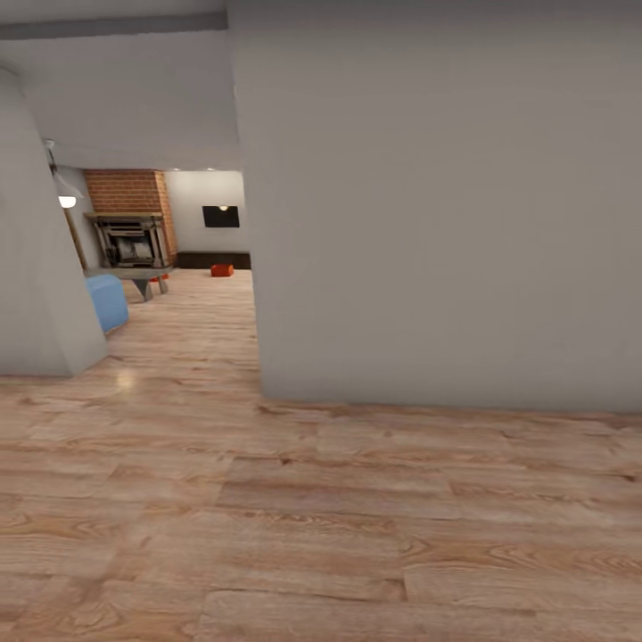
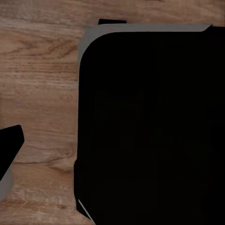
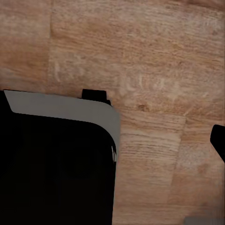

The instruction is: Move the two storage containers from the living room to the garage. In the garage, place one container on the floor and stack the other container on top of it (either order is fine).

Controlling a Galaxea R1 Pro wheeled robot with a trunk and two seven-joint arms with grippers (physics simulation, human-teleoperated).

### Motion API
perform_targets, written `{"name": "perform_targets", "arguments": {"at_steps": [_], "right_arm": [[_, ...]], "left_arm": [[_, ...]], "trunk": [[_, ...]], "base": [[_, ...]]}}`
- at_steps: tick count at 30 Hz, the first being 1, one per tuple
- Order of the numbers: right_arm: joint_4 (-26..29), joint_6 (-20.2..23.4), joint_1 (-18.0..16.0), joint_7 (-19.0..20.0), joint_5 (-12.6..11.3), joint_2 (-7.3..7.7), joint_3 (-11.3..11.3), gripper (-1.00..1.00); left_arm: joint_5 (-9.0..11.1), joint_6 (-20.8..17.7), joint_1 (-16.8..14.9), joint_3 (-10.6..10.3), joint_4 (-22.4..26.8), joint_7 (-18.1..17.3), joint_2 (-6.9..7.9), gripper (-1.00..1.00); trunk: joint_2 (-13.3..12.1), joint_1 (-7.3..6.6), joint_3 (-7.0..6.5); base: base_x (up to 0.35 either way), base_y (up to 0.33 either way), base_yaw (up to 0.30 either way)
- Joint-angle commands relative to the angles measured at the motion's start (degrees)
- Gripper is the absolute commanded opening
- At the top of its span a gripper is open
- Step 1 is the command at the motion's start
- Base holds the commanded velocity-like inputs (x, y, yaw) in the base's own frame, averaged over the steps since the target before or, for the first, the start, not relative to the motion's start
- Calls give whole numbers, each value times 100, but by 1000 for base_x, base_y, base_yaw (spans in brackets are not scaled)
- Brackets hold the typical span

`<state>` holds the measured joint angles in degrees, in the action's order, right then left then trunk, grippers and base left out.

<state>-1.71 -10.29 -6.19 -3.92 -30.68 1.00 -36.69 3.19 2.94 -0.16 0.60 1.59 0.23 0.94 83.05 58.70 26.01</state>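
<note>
grey wall (image 1: 428, 196), brick fireplace (image 1: 132, 223), hanging lamp (image 1: 67, 201)

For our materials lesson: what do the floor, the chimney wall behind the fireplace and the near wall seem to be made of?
Floor: wood planks, grain and seams visible, faint sheen.
Chimney wall: red brick, judging by its courses.
Near wall: probably painted plaster, smooth matte grey.

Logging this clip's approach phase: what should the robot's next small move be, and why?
Probably drive forward and left through the opening beside the grey wall: an orange-red container sits far off on the wood floor below the black TV, well beyond reach.
</note>
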Motion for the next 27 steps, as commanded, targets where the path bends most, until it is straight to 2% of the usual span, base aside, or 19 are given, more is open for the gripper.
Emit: {"name": "perform_targets", "arguments": {"at_steps": [1, 24, 27], "right_arm": [[-13, -26, -5, -1, -44, -3, -48, 100], [-13, -26, -5, 0, -44, -3, -48, 100], [-13, -26, -5, -2, -57, -3, -48, 100]], "left_arm": [[33, 14, -2, 2, 0, 1, -1, 100], [31, 13, -2, 2, -1, -1, -2, 100], [33, 13, -2, 2, 0, 0, -4, 100]], "trunk": [[2, 3, 5], [2, 3, 5], [2, 3, 5]], "base": [[322, 0, 269], [322, 0, 270], [322, 0, 140]]}}
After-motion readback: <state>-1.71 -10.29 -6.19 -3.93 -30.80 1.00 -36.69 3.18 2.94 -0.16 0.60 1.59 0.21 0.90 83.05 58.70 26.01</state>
